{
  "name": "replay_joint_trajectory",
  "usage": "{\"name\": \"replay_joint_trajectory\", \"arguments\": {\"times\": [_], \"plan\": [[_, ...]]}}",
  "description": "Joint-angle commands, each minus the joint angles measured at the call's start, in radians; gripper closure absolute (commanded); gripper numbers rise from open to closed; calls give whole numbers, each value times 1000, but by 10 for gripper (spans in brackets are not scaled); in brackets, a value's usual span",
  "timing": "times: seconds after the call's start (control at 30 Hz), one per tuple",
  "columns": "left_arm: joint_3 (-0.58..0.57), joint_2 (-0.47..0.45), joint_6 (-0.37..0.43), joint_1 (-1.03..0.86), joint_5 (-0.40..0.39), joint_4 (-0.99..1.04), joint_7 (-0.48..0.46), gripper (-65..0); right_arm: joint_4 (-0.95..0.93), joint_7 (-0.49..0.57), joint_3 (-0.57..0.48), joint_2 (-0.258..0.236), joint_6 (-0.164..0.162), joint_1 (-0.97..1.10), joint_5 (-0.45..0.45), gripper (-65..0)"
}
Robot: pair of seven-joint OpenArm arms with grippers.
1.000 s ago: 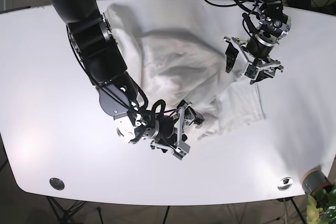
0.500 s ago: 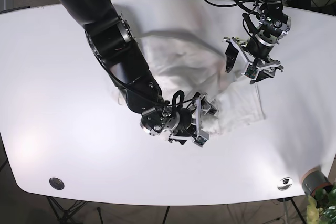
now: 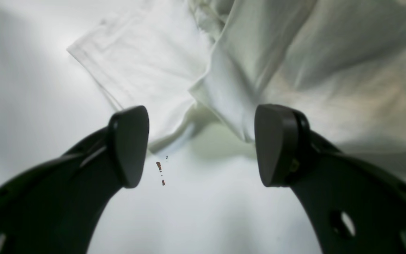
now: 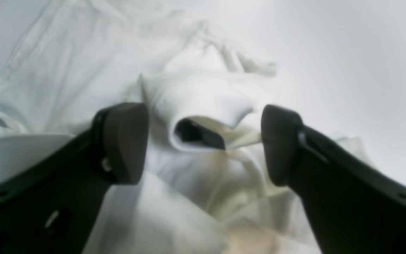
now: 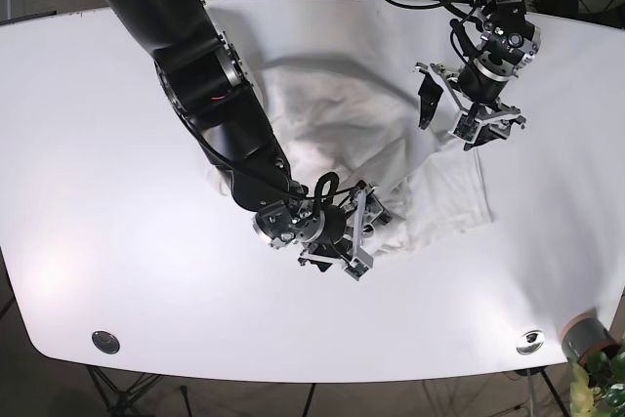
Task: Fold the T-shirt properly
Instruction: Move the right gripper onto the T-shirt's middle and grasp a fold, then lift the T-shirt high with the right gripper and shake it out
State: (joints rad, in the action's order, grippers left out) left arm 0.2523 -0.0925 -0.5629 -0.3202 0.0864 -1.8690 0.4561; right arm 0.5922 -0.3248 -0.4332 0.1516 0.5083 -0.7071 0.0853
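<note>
White T-shirt (image 5: 342,124) lies crumpled; my right gripper (image 4: 203,141) and left gripper (image 3: 199,144) gape wide over it, holding nothing

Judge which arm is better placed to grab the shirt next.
Probably right: the right gripper, open, straddles a bunched fold of the T-shirt. The left gripper, also open, frames only a shirt edge.

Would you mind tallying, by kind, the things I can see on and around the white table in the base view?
T-shirt: 1
Grippers: 2, left gripper and right gripper
Round metal table fittings: 2, and
Table: 1
Total: 6
</note>
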Motion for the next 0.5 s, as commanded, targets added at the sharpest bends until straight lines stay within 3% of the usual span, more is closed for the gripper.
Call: {"name": "replay_joint_trajectory", "arguments": {"times": [0.0,0.13,0.27,0.47], "plan": [[0,-6,2,5,-12,-17,-26,-439,13,36,3,5,2,-39,15,-465],[2,-6,2,5,-12,-17,-26,-439,10,85,4,5,0,-29,21,-422],[5,-6,2,5,-12,-17,-26,-439,10,108,3,5,-46,-21,21,-354],[6,-6,2,-3,-12,-21,-26,-439,10,109,3,5,-61,-21,20,-336]]}}
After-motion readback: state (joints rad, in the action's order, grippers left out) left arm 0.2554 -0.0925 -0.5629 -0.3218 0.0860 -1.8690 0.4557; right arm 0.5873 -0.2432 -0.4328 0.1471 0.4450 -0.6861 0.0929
